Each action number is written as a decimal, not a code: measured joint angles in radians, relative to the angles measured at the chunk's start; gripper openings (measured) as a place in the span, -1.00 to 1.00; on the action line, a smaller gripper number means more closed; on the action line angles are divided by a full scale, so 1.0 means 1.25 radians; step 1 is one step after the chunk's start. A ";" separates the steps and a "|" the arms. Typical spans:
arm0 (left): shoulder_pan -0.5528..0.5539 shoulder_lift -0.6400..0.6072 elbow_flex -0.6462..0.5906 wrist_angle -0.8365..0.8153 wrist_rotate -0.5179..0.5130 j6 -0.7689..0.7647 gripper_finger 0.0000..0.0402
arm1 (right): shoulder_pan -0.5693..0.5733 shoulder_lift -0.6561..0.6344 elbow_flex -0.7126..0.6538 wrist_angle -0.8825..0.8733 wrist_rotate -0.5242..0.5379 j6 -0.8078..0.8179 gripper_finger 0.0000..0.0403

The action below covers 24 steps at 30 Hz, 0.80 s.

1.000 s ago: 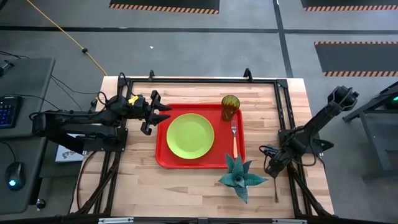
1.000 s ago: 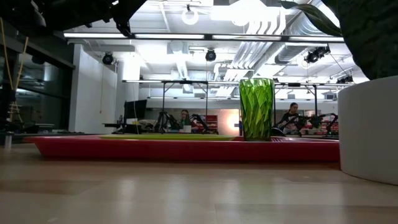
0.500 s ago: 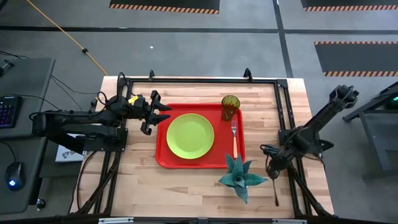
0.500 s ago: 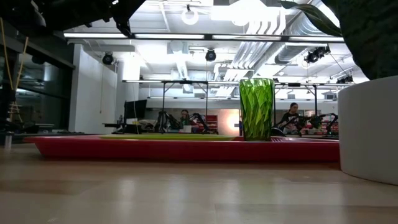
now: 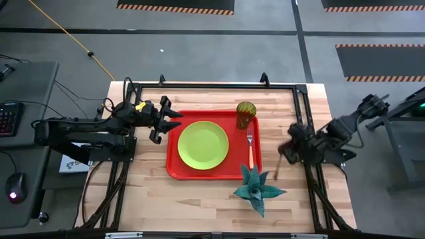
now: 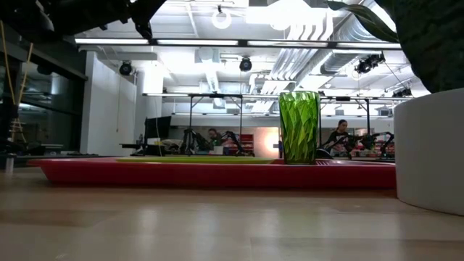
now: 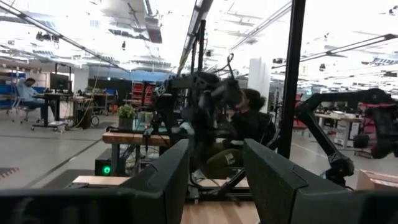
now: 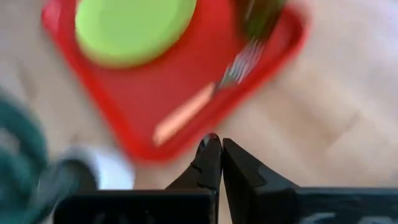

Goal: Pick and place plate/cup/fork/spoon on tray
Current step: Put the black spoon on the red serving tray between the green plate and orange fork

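Already loaded, the red tray (image 5: pixel 174 162) carries the lime-green plate (image 5: pixel 203 145) at its centre, the amber cup (image 5: pixel 246 113) in its far right corner and the orange-handled fork (image 5: pixel 250 147) along its right edge. Right of the tray, the right gripper (image 5: pixel 284 153) pinches what appears to be the dark spoon (image 5: pixel 278 167), fingers nearly touching. The left gripper (image 5: pixel 174 121) hangs spread at the tray's left rim.

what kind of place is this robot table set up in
Probably a robotics lab or open workshop: a bare industrial ceiling with exposed white ducts, other dark robot arm rigs on benches, and people seated at desks in the background.
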State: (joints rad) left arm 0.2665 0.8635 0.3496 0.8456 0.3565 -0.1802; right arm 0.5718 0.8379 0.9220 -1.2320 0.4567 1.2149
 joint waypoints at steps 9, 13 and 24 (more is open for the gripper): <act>0.000 0.000 0.000 0.011 0.000 0.000 -0.29 | -0.222 0.061 0.081 0.103 0.214 -0.360 -1.00; 0.000 0.000 0.000 0.018 -0.004 -0.001 -0.29 | -0.321 0.139 0.081 0.334 0.043 -0.568 -1.00; 0.000 0.000 0.000 0.014 0.016 -0.045 -0.29 | -0.497 0.337 0.082 0.471 -0.210 -0.667 -1.00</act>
State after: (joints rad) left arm 0.2661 0.8639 0.3496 0.8627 0.3771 -0.2363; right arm -0.0490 1.2595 1.0248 -0.6435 0.1942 0.3811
